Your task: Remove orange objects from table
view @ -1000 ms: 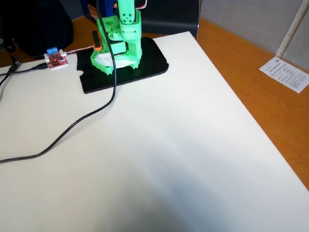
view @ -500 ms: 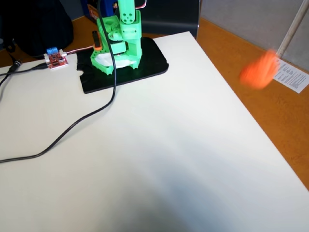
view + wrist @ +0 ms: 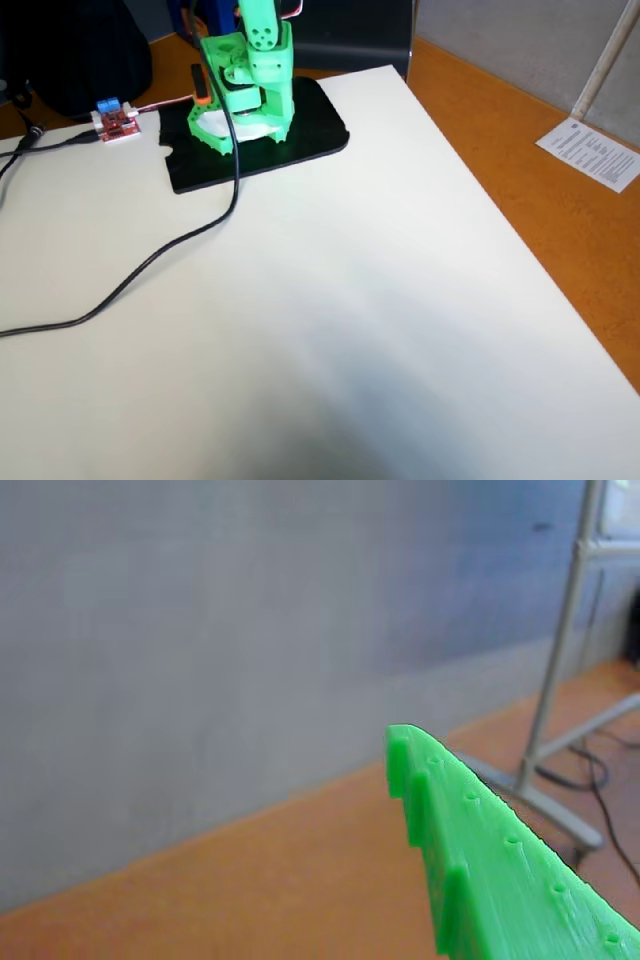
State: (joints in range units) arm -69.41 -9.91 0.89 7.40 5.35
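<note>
Table (image 3: 380,300) white, arm base (image 3: 250,95) at far edge — gripper finger (image 3: 500,870) aloft, grip state unclear.

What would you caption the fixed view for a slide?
Green arm on a black base plate, cable trailing over a white table; no orange object visible.

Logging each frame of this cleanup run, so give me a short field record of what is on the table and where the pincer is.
table: white, no orange object in view
base plate: black, at far edge, carries the green arm
circuit board: red, left of plate in fixed view
cable: black, trailing across tabletop
pincer: one green finger visible in wrist view, aimed at wall and floor; holds nothing visible
</note>
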